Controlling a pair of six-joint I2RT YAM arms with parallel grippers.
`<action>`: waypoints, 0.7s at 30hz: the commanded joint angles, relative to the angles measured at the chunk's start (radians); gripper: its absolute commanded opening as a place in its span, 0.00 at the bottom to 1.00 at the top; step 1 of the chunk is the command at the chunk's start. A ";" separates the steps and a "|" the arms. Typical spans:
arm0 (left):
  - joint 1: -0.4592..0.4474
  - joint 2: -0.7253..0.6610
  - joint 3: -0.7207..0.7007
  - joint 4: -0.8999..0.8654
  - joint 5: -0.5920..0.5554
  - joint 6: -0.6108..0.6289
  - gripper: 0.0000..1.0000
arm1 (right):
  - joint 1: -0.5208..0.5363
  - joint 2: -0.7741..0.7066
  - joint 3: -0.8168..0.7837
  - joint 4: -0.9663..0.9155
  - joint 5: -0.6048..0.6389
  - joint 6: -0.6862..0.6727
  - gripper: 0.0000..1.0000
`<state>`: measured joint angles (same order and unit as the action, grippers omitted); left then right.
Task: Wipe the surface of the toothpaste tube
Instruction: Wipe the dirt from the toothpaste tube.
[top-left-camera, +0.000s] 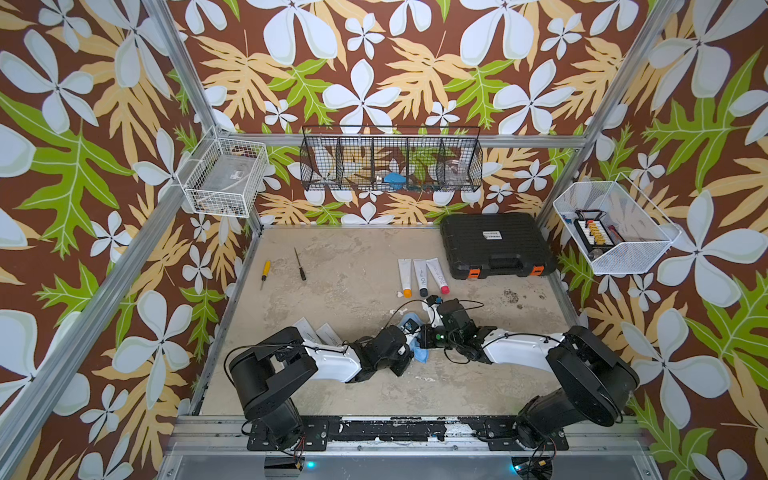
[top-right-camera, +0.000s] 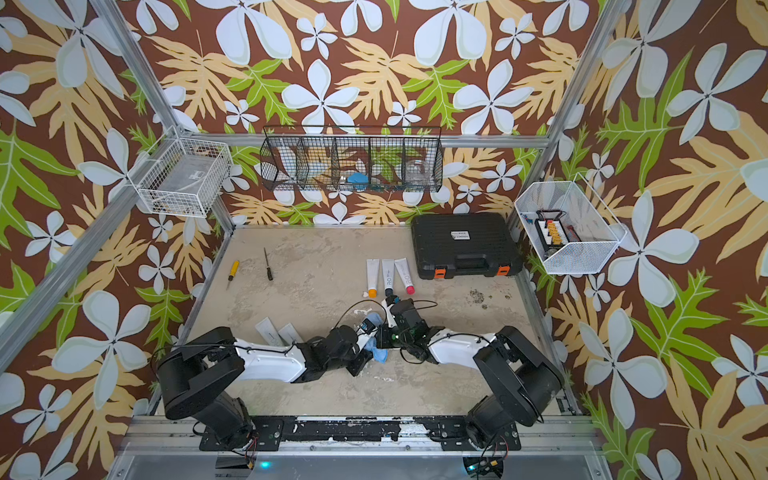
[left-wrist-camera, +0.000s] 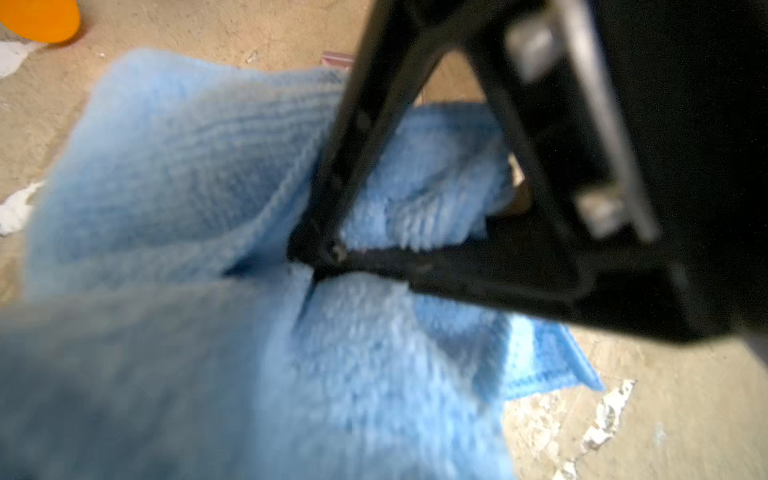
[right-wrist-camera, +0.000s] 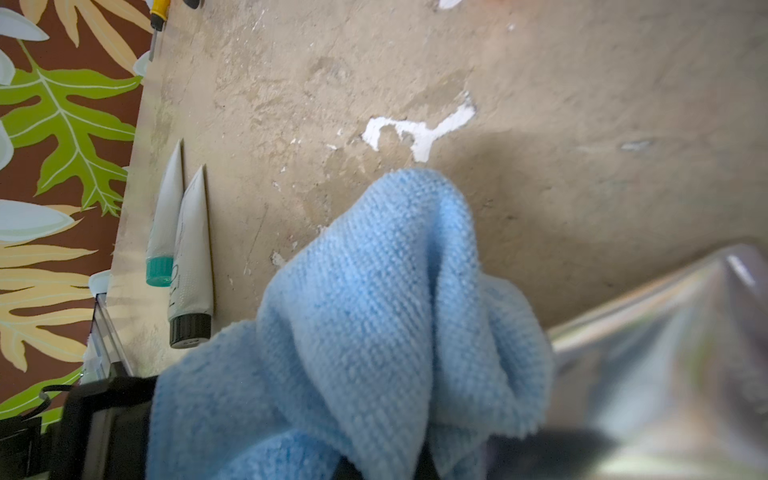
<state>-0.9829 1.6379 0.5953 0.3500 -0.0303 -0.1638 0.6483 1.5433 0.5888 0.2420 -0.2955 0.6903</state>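
Blue cloth (right-wrist-camera: 374, 311) pinched in left fingers (left-wrist-camera: 332, 199), right fingers (right-wrist-camera: 552, 446) clamping the same cloth (right-wrist-camera: 665, 353)

Before me on the counter (top-left-camera: 353, 257) lay a yellow-handled screwdriver (top-left-camera: 264, 272) and, near it, a slim black screwdriver (top-left-camera: 300, 266), both well apart from the closed black case (top-left-camera: 494, 245) in the far right corner. White smears (right-wrist-camera: 419, 133) flecked the counter. On the walls hung a black wire basket (top-left-camera: 390, 160) and two white ones, the left white basket (top-left-camera: 224, 178) and the right white basket (top-left-camera: 611, 226).
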 joint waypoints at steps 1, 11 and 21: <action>0.001 -0.006 -0.003 0.002 0.017 -0.002 0.24 | -0.033 -0.004 -0.017 -0.181 0.091 -0.055 0.00; 0.001 -0.012 -0.006 0.001 0.020 0.003 0.24 | -0.196 -0.007 -0.028 -0.221 0.171 -0.174 0.00; 0.001 -0.019 -0.009 -0.001 0.025 0.004 0.24 | -0.239 -0.049 0.000 -0.253 0.169 -0.213 0.00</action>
<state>-0.9829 1.6211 0.5861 0.3546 -0.0177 -0.1600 0.4107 1.4921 0.5854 0.0734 -0.1532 0.5011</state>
